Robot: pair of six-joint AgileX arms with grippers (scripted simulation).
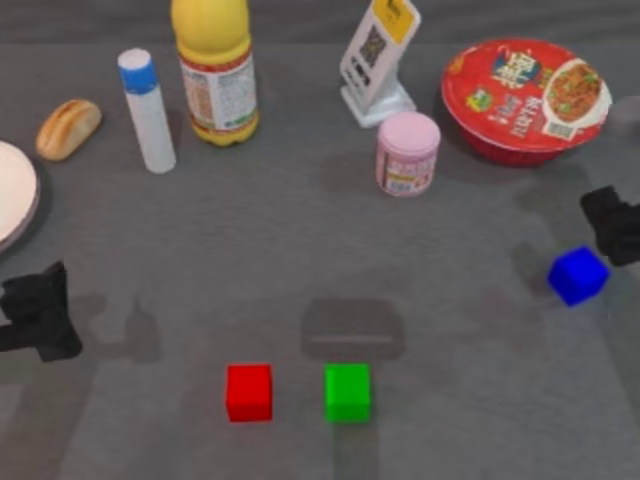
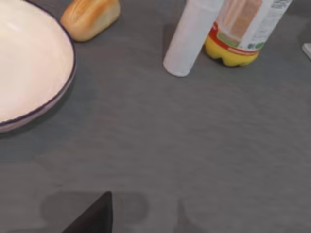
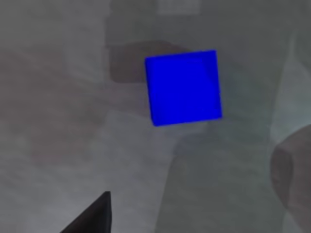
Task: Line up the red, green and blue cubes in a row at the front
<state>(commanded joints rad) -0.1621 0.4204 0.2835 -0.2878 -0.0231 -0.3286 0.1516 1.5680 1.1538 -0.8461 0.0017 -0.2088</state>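
Your red cube point(image 1: 249, 392) and green cube point(image 1: 347, 392) side by side near the table's point(image 1: 300, 250) front edge, squared to it, blue cube point(image 1: 578, 275) near the right edge, turned askew, apparently free of your right gripper point(image 1: 612, 226), grip state unclear, left gripper point(image 1: 40, 312) parked at left edge.

Matt cubes point(image 1: 348, 392), smooth grey table point(image 1: 300, 260)

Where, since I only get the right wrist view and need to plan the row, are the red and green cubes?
Observer: The red cube and the green cube sit side by side with a gap between them, at the table's front centre.
Operator: And the blue cube I see?
Observer: It is farther back, at the table's right side, next to the right gripper.
Operator: Is the left arm in the way?
Observer: No, the left gripper is at the left edge, away from the cubes.
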